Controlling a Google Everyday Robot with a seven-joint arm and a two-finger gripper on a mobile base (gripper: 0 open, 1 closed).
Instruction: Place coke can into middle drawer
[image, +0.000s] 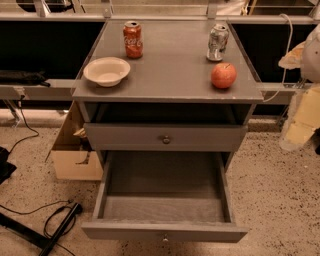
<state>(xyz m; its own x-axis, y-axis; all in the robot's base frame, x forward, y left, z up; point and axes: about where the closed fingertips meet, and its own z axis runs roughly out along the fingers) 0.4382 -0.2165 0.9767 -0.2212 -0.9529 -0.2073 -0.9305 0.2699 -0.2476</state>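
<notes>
The red coke can (133, 39) stands upright at the back left of the grey cabinet top (170, 75). The middle drawer (165, 200) is pulled fully out below; its inside is bare and its small round knob (165, 238) faces front. The like grey drawer above it (166, 137) is shut. My gripper (299, 127) hangs with the pale arm at the right edge of the view, beside the cabinet and well away from the can. It holds nothing that I can see.
On the top also stand a cream bowl (106, 70) at the front left, a silver-grey can (217, 43) at the back right and a red apple (223, 75) at the front right. A cardboard box (75, 157) sits left of the cabinet. Black cables (55, 222) lie on the floor.
</notes>
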